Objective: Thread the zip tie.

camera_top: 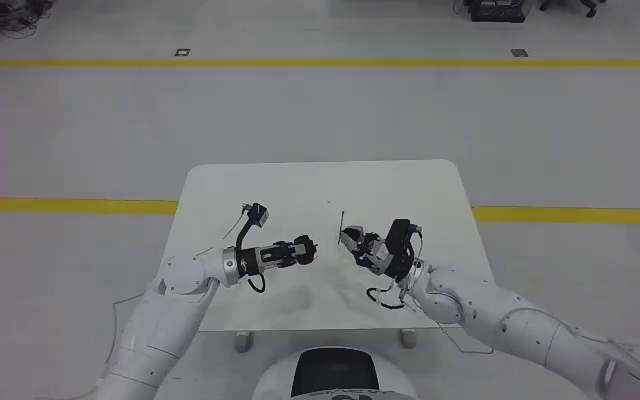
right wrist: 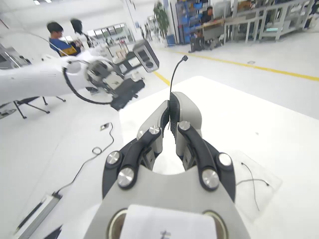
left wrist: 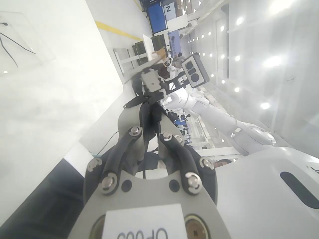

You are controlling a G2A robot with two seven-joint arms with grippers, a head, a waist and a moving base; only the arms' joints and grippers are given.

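A white label with dark print is stuck on the base of the left gripper and of the right gripper. One black zip tie is pinched between the right gripper's fully closed fingers, above the middle of the white table. Its strap rises out of the fingertips, with the head at the free end. At least two more loose ties are seen crossed on a clear sheet lying on the table. The left gripper is held near the right one but apart from it. Its fingers are drawn together, and whether anything is caught between them cannot be told.
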